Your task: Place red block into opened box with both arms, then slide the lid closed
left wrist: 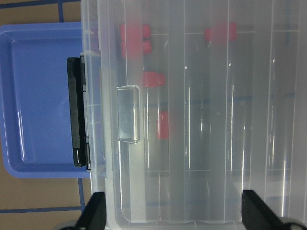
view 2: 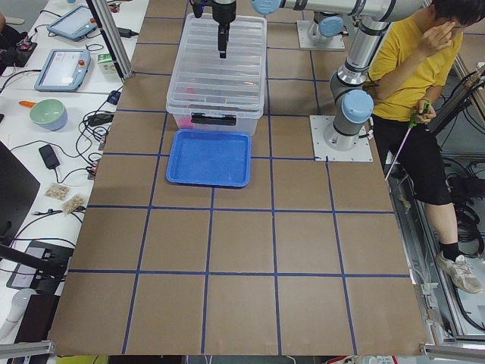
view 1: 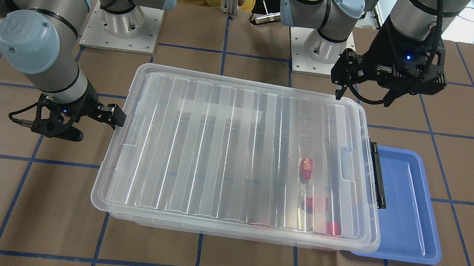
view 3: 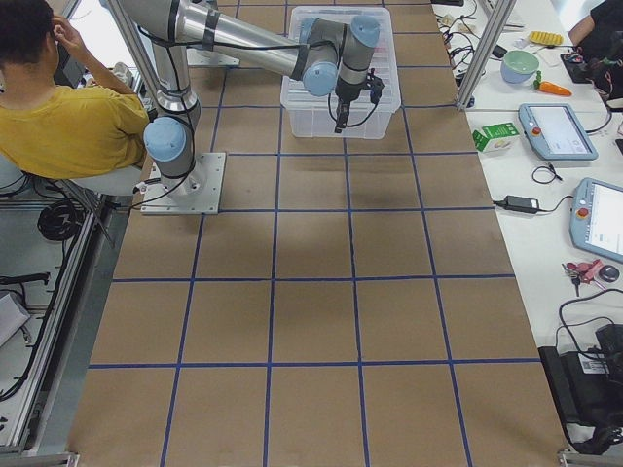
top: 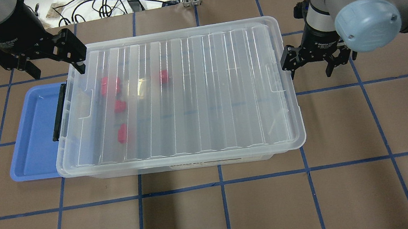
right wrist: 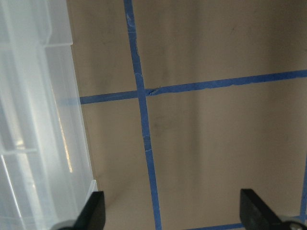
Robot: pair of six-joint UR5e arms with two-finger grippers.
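The left gripper (top: 59,71) is held raised above the latch end of the box (top: 125,173), its fingers (left wrist: 96,213) spread wide with nothing gripped between them. Directly beneath it is seen the lid (top: 193,92), one sheet of clear ribbed plastic, laid flat over the box and nearly in line with its rim. Under the lid, below this gripper and well apart from the other, four red blocks (top: 122,133) are counted inside the box. One is blurred into a doubled patch, so the count is not certain. In the left wrist view, one block is laid with its long axis parallel to the black latch bar (top: 59,112), and two are laid across that, along the box's length. Which way any stub points cannot be told through the plastic. One latch bar is seen, on the short end below the left gripper. Just beyond it, away from the right gripper, one blue tray (top: 31,133) is set on the table (top: 240,212).

The right gripper (top: 311,74) is held low at the opposite short end, likewise parted and empty. One fingertip (right wrist: 93,211) is placed just beside the lid's edge; whether it touches cannot be told. The box's long axis is laid from one gripper to the other. Beyond the arms' bases, one seated person (view 2: 413,68) in a yellow shirt is seen.
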